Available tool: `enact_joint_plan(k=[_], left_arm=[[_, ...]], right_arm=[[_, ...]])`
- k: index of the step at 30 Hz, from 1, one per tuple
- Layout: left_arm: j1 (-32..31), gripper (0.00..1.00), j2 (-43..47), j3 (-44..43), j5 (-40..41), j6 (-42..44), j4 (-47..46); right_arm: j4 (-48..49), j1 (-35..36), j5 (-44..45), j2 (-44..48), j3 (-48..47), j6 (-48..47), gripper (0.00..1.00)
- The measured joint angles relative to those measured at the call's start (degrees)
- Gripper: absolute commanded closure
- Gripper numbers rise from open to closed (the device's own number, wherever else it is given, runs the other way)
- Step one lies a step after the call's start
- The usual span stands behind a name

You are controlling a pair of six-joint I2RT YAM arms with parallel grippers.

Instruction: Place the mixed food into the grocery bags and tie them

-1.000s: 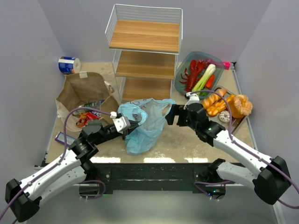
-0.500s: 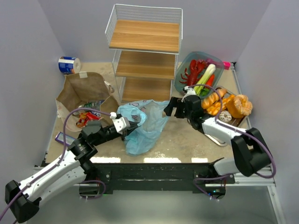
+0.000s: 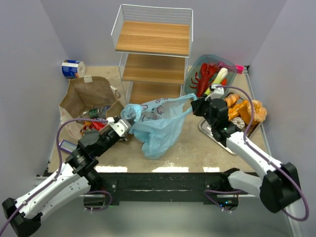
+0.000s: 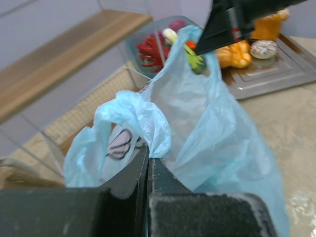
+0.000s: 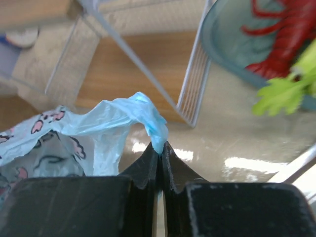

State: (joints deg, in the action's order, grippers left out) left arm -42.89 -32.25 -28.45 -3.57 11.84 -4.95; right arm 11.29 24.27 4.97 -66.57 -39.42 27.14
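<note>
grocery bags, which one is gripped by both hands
The light-blue plastic bag, stretched between the left hand and the right hand, each shut on one end. The brown paper bag stands apart at the left, touched by neither.

One second ago the right gripper [image 3: 196, 105] stood wide open beside the right handle of the light-blue plastic bag [image 3: 159, 129]. Now its jaws are closed on this handle (the right wrist view shows the thin film pinched between the tips). It has also gone back and to the right, close to the teal dish [image 3: 190, 74]. The left gripper [image 3: 122, 124] has shifted a little to the left, taking the other handle with it. The bag hung from the left gripper alone before. Now it is stretched between both grippers, and its printed figures show on the upper side.
</note>
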Motion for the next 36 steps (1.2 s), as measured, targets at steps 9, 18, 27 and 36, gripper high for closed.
enact_joint_plan(k=[9,18,27,36], left_arm=[[-0.33,1.00,-1.09,-1.09,1.27,2.75,0.11],[-0.31,1.00,-6.29,-1.07,-5.40,1.20,0.39],[-0.31,1.00,-7.10,-1.07,-7.87,0.17,0.33],[-0.31,1.00,-5.53,-1.07,-8.24,-0.33,0.35]], right_arm=[[-9.25,-0.22,12.33,6.14,1.40,1.03,0.82],[-21.90,-0.72,12.98,12.94,2.71,-0.46,0.08],[-29.57,-1.77,10.43,17.55,-13.07,-1.75,0.27],[-29.99,-16.65,4.55,1.55,-15.32,-3.87,0.36]])
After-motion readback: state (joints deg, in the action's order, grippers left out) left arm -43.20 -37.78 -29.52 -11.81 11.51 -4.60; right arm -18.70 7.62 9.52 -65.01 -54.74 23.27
